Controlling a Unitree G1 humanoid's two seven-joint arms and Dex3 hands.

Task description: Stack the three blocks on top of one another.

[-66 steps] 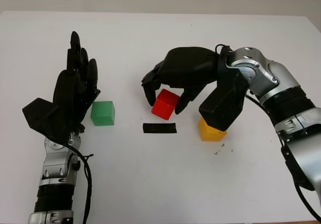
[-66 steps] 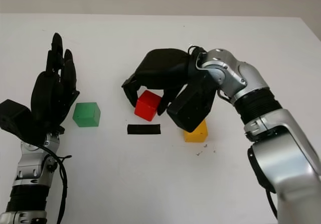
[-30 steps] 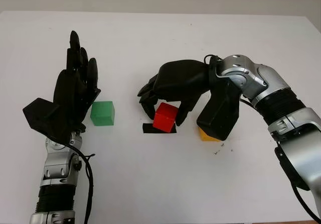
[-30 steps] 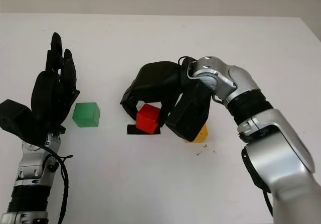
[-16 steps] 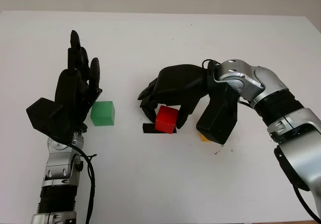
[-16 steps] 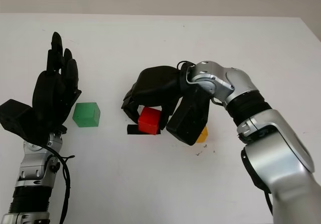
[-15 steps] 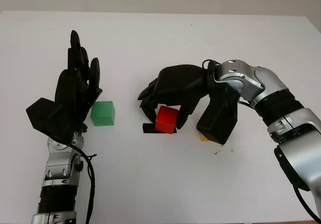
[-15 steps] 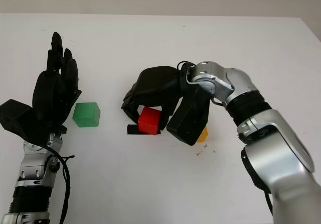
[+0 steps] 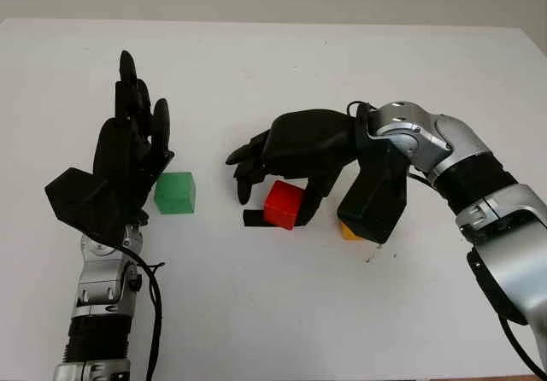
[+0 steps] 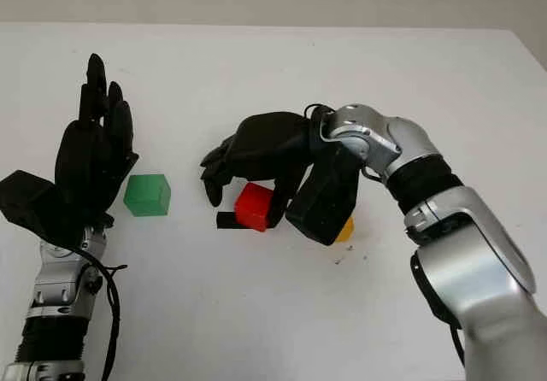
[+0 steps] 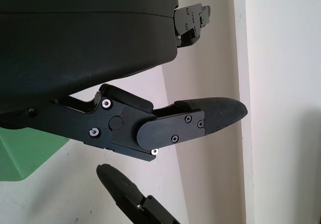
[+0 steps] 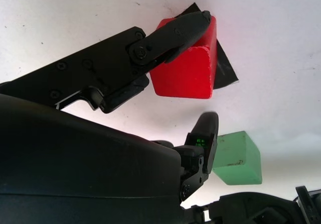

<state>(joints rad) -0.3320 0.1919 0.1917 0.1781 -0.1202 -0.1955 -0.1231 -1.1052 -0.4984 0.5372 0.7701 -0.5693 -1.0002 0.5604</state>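
Since half a second ago, right hand (image 9: 282, 163) fingers have opened a little, one still against the red block (image 9: 285, 206) on the black strip (image 9: 253, 218). Left hand (image 9: 128, 163) hovers open beside the green block (image 9: 175, 192).

You've got two matte black hands, left hand (image 9: 120, 172) and right hand (image 9: 295, 146), on silver arms with ribbed black sleeves. Small silver screws stud the right hand's finger links (image 12: 138, 50), a green light glows beside them, and a loose black cable (image 9: 152, 300) trails beside the left forearm.

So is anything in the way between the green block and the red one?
Only the black strip on the table lies between the green block and the red block. The right hand hovers over the red block, one finger against its side, so it would need to clear first. The left hand is open beside the green block.
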